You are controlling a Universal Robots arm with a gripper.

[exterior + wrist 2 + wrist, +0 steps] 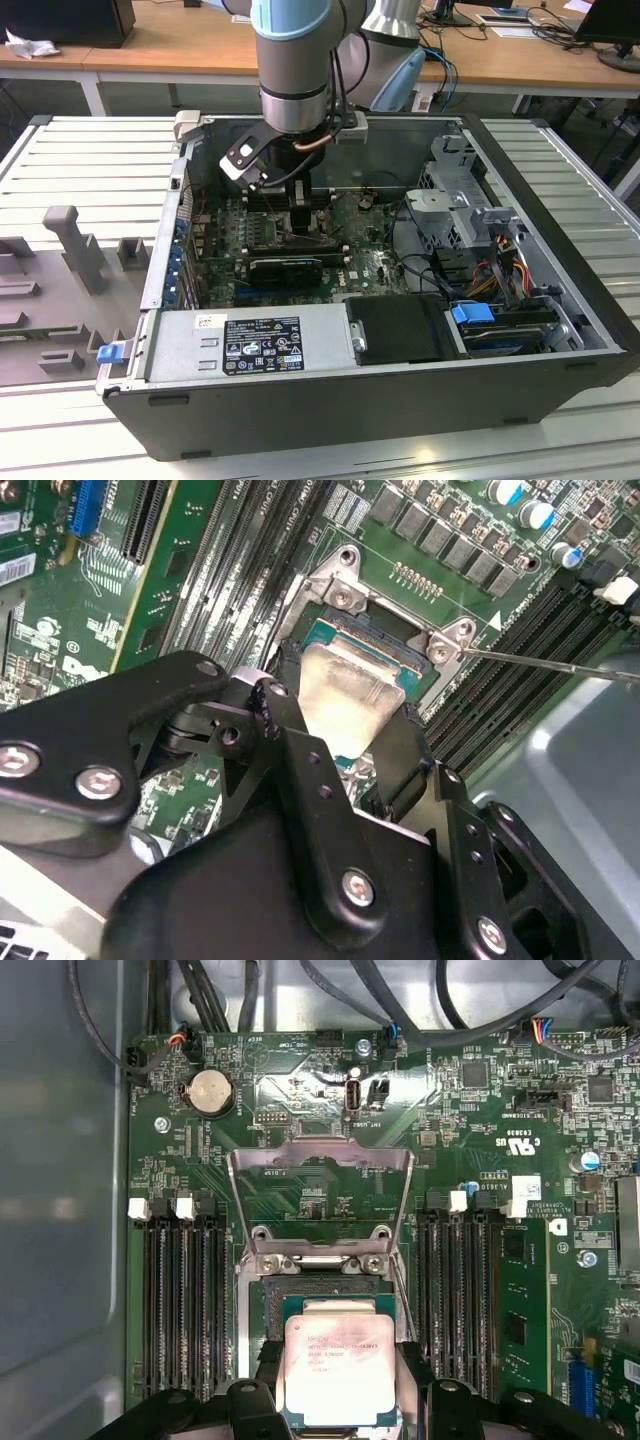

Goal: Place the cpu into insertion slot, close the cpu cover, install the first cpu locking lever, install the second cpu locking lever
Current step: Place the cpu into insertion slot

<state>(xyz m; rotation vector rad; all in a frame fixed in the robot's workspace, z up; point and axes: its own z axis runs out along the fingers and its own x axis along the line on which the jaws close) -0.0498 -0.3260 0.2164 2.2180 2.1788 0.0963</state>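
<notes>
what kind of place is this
Probably a robotics lab or workshop: an arm works inside an open PC case on a slatted bench, its gripper holding a cpu, with desks behind.

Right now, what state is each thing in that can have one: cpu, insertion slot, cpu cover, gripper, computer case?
cpu: gripped at two sides, over the insertion slot; whether it is seated cannot be told.
insertion slot: uncovered, partly hidden by the cpu.
cpu cover: open, standing up off the slot.
gripper: shut on the cpu.
computer case: lying flat, side open.
</notes>
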